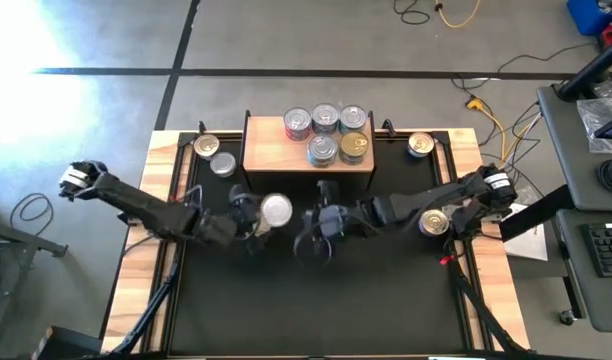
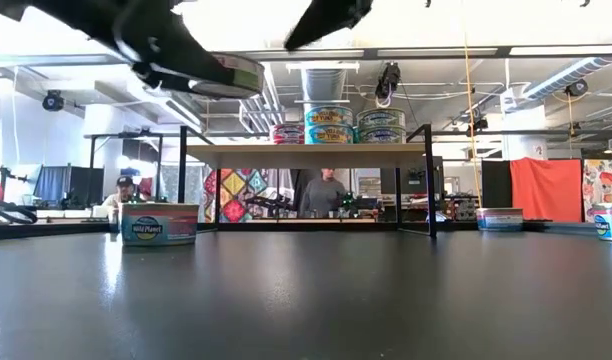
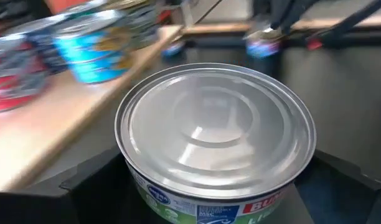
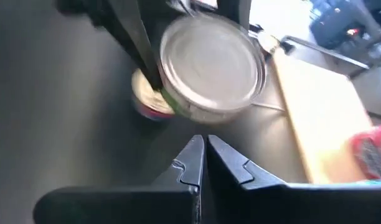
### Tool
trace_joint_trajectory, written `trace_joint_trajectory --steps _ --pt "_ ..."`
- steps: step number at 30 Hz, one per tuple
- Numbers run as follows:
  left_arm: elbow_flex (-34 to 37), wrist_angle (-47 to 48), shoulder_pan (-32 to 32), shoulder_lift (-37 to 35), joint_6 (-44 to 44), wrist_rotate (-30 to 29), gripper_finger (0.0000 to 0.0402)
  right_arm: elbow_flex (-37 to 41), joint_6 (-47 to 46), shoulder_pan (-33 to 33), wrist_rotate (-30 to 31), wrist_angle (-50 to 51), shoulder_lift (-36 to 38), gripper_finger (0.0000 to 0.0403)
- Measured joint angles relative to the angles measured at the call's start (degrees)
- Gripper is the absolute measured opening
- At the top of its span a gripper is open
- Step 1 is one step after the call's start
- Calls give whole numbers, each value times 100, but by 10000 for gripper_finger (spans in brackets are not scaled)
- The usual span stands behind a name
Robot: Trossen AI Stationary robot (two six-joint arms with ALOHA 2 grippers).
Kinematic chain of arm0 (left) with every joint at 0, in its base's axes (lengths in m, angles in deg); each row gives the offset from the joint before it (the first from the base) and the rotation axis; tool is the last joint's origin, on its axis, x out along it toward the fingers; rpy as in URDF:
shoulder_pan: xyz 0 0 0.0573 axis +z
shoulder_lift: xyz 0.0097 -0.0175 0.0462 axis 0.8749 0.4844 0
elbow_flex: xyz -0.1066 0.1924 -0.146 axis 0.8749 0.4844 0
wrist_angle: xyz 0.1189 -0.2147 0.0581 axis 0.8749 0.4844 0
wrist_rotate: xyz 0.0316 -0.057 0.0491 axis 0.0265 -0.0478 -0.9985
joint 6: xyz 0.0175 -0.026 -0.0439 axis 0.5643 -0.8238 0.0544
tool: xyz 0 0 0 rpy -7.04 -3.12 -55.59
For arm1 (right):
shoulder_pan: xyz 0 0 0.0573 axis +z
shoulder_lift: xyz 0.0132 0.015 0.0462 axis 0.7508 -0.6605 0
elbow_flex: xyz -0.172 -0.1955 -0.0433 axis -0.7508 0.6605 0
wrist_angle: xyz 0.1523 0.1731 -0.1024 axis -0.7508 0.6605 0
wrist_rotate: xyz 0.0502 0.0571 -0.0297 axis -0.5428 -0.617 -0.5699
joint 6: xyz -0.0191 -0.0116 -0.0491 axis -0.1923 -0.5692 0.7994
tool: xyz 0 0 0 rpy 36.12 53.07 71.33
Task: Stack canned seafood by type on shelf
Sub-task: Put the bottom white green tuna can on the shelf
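The light-wood shelf point(image 1: 269, 152) stands at the table's far middle and bears several cans point(image 1: 326, 120), some stacked two high point(image 2: 329, 124). In front of the shelf my left gripper point(image 1: 266, 214) is shut on a silver-lidded can with a green label point(image 3: 215, 124), held high above the table point(image 2: 226, 75). Just to its right my right gripper point(image 1: 321, 228) hangs in the air, shut and holding nothing point(image 4: 203, 163). More cans rest on their bases on the table: two at the far left point(image 1: 207, 147) point(image 1: 223, 165), one at the far right point(image 1: 420, 145), and a gold-lidded one under the right arm point(image 1: 433, 222). My left gripper pinches the can by its round side wall point(image 3: 136, 180), one finger on each opposite side below the lid's rim. The fingers point(image 3: 84, 183) reach in nearly level from the table's left. The can is lifted clear of the table, lid up and slightly tilted.
Wooden planks point(image 1: 146, 260) edge the black table mat on both sides. The near half of the mat point(image 1: 316, 310) is bare. The shelf's black legs point(image 2: 429, 180) stand on the mat. People and equipment show in the room beyond the table point(image 2: 326, 190).
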Motion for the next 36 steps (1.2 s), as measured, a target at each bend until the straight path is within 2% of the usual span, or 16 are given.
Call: trace_joint_trajectory --steps 3,5,10,18,22,26,33,36 --pt "-464 974 523 -89 -143 79 379 -45 355 -373 -55 87 -11 12" --pt "-703 1349 891 -94 -190 183 379 -104 666 -629 -299 49 -17 12" --pt "-1070 1405 1632 21 -210 546 379 -398 1168 -1106 -803 86 -28 12" --pt "-1257 1343 2543 495 -324 571 379 -1205 1506 -1683 -815 1201 -31 12" --pt "-1545 1255 3031 879 -372 1164 379 -1377 1551 -1946 -974 1272 -35 12" --pt "-1875 1437 3296 1312 -320 1363 379 -1356 1490 -2118 -1395 1321 -39 12" --pt "-2125 1449 3552 1840 -522 1393 379 -1298 1363 -2152 -1401 1647 -39 12" --pt "-2123 1206 3588 1956 -614 1660 379 -1298 1319 -2135 -1399 1728 -39 12"
